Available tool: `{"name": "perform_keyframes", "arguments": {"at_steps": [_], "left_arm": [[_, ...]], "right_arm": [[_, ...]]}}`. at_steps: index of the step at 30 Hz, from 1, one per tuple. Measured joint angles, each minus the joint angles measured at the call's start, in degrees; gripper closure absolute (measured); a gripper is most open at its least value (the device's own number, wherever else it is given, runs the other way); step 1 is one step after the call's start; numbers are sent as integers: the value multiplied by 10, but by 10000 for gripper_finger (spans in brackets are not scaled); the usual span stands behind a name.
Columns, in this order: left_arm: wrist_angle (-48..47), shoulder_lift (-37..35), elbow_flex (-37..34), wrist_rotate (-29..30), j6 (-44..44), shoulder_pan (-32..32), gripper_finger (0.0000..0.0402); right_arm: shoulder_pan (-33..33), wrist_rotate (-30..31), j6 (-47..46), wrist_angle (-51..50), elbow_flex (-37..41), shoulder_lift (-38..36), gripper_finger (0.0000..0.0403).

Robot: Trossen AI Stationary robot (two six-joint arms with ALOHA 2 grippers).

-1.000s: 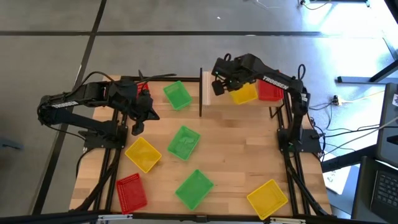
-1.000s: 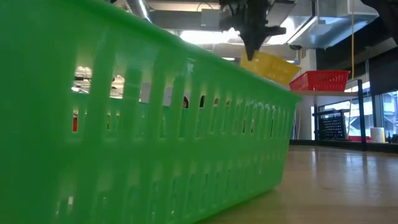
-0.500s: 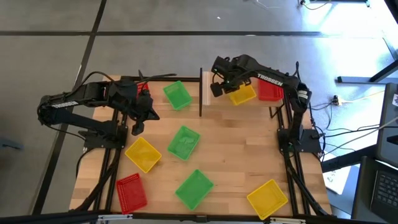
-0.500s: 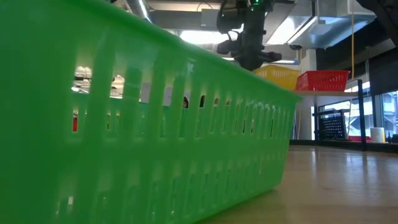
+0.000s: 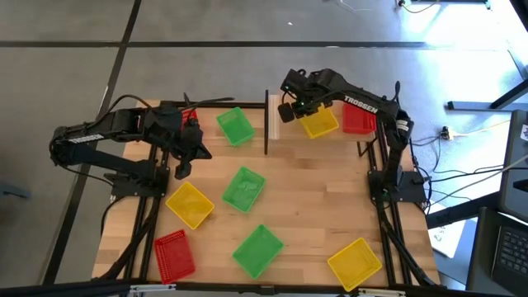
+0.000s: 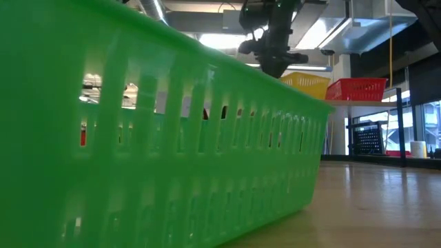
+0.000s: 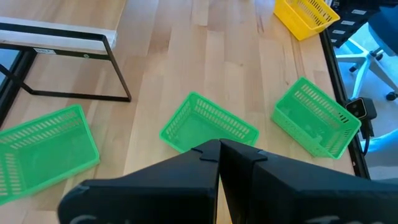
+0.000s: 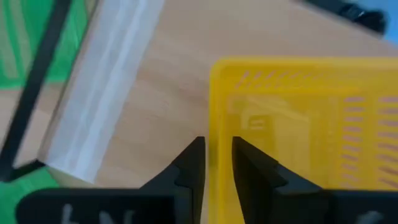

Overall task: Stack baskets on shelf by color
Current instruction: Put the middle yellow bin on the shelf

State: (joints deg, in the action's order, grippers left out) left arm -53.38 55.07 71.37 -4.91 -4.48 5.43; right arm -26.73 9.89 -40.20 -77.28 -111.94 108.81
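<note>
The right pincer (image 5: 290, 110), fingers slightly apart, straddles the near wall of a yellow rectangular plastic mesh basket (image 5: 322, 124) sitting level on the pale wooden shelf (image 8: 106, 93), beside a red mesh basket (image 5: 358, 119).

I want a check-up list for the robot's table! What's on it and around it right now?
Surface: wooden tabletop, nothing spilled.
Job's things: pale shelf holds a yellow basket beside a red basket. Loose on the table: three green baskets, two yellow baskets, two red baskets.
Clutter: nothing seen.
Grippers: right gripper open, fingers either side of the yellow basket's wall on the shelf. Left gripper shut and empty above the green baskets.
Cables: wires run on the floor at the table's right side.
Surroundings: grey floor; part of a laptop at the right edge.
</note>
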Motion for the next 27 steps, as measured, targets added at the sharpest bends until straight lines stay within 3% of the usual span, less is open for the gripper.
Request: {"name": "perform_keyframes", "arguments": {"at_steps": [14, 17, 27], "left_arm": [[0, 0, 0, 0, -12, 0, 401], [0, 0, 0, 9, -11, 0, 401], [-1, 0, 0, 25, -11, 0, 401]], "right_arm": [[87, 41, 37, 38, -59, 4, 327], [88, 68, 34, 27, -59, 17, 327], [74, 70, 47, 20, -58, 61, 327]]}}
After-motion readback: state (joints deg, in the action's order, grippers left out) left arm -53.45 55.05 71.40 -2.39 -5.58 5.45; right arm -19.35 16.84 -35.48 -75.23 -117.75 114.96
